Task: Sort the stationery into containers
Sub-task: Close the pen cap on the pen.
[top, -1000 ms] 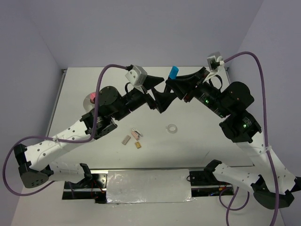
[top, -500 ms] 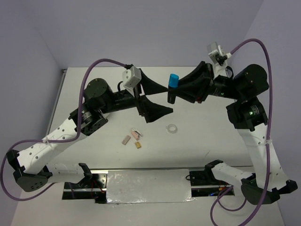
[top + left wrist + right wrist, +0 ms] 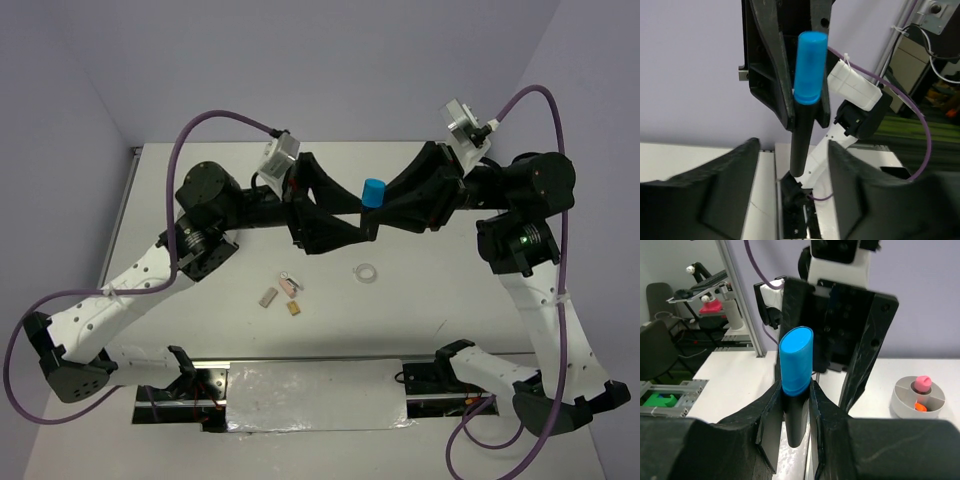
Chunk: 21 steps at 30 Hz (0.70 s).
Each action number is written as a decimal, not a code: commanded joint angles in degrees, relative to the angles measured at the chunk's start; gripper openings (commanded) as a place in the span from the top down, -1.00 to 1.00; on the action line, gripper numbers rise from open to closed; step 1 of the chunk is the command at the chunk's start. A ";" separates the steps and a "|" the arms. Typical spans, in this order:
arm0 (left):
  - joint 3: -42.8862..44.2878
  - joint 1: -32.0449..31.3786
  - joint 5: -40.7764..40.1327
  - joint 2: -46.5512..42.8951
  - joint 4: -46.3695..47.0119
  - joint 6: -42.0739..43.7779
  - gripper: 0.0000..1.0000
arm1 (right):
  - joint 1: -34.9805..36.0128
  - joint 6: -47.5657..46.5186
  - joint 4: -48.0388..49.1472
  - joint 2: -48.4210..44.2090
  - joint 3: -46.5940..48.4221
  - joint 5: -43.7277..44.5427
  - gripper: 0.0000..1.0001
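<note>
A black marker with a blue cap (image 3: pixel 374 192) stands upright in the air over the table's far middle, my right gripper (image 3: pixel 388 208) shut on its body just under the cap (image 3: pixel 795 360). My left gripper (image 3: pixel 362 218) faces it from the left. Its open fingers (image 3: pixel 742 170) flank the marker's lower end (image 3: pixel 801 150) with a gap on each side. A clear ring (image 3: pixel 366 272) and small tan and grey blocks (image 3: pixel 268 297) lie on the table. The white divided bowl (image 3: pixel 905 402) holds a pink tube (image 3: pixel 923 383) and an orange piece (image 3: pixel 920 407); the left arm hides the bowl from above.
A foil-covered strip (image 3: pixel 315 395) runs along the near edge between the arm bases. A small pale piece (image 3: pixel 290 285) and another block (image 3: pixel 293 308) lie beside the tan block. Purple cables (image 3: pixel 215 125) loop above both arms.
The right gripper brought the marker toward the table's middle. The left gripper swung in to meet it, and its jaws narrowed around the marker's lower end.
</note>
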 commanded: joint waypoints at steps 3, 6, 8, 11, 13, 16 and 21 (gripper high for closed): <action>2.18 0.34 4.21 2.95 6.80 -5.68 -0.11 | -0.28 -1.04 0.54 -1.73 0.66 1.45 1.00; 1.92 0.34 4.12 3.57 7.77 -6.74 0.11 | -0.27 -0.94 0.64 -1.82 -0.04 1.98 1.00; 2.70 0.34 3.86 3.75 7.43 -6.91 0.27 | -0.45 -1.12 0.37 -2.17 -0.57 2.33 1.00; 3.06 0.34 3.86 3.92 7.95 -7.09 0.53 | -0.36 -1.03 0.54 -2.61 -1.45 2.86 1.00; 2.28 0.34 3.86 3.57 9.17 -7.53 0.52 | -0.19 -2.08 -0.51 -2.88 -1.72 3.82 1.00; 0.87 0.34 4.12 2.87 11.98 -8.49 0.22 | -0.27 -4.54 -3.14 -3.23 -1.72 5.22 1.00; 0.69 0.34 4.21 2.87 12.88 -9.02 0.11 | -0.27 -4.55 -2.71 -3.41 -2.94 6.37 1.00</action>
